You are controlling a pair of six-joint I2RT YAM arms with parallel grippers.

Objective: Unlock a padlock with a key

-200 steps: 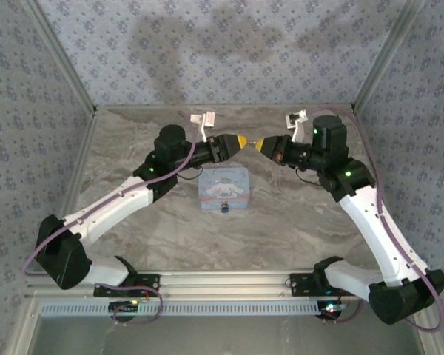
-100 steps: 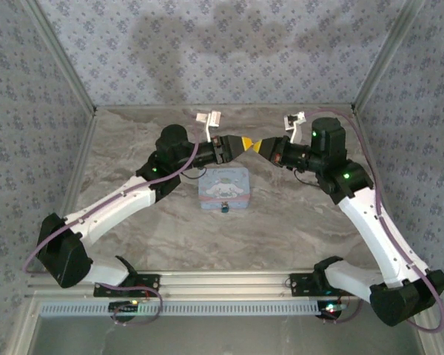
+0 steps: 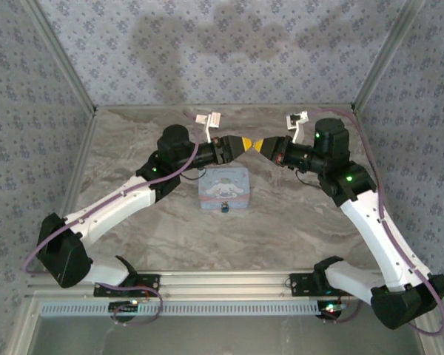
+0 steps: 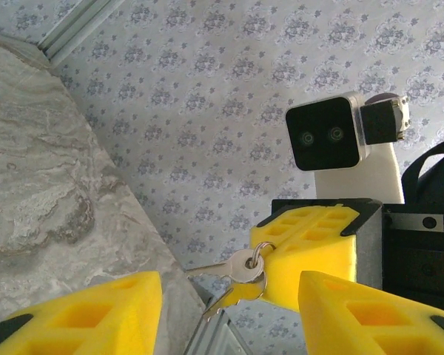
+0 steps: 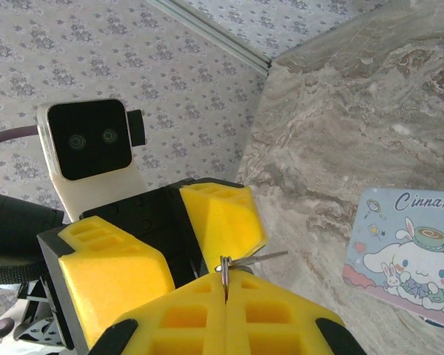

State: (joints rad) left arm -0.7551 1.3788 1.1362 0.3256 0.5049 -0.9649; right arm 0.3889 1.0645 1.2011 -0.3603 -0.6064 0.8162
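Beyond the far side of the pale blue tin, the right end effector is clamped tight on the keys. Facing it, the left end effector gapes wide, holding nothing. The padlock sits at the tin's near edge.

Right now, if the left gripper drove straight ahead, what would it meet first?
Probably the keys pinched by the right gripper, which faces the left gripper tip to tip; exact depth is unclear.

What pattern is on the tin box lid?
Pale blue tin box with a white cartoon character print; clearest in right wrist view.
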